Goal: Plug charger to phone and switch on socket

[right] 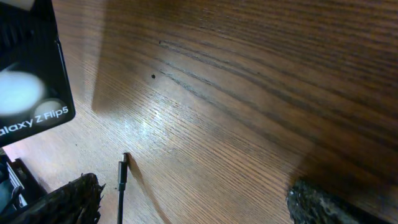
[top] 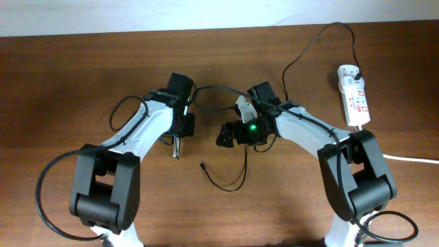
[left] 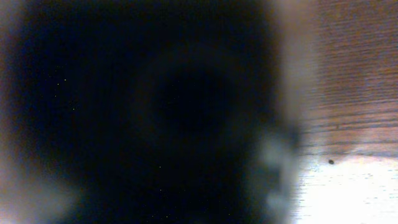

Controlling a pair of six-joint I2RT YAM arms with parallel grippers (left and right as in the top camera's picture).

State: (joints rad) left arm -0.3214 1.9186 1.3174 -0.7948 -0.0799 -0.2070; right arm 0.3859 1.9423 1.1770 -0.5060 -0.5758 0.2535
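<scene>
The charger [right: 122,177] lies unplugged mid-worktop, its tip under the right gripper [right: 196,200], spread wide and empty. The phone [right: 28,93] hangs near it, seemingly clenched in the left gripper [top: 180,129] — so plugging in and switching the socket [top: 354,96], by the far right corner, are both left to do

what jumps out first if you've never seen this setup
The phone, its screen reading Galaxy Z Flip5, is held on edge by the left gripper in the middle of the table. Just right of it, the open right gripper hovers above the charger cable's loose tip, which lies on the wood. At the far right lies the white power strip.
</scene>
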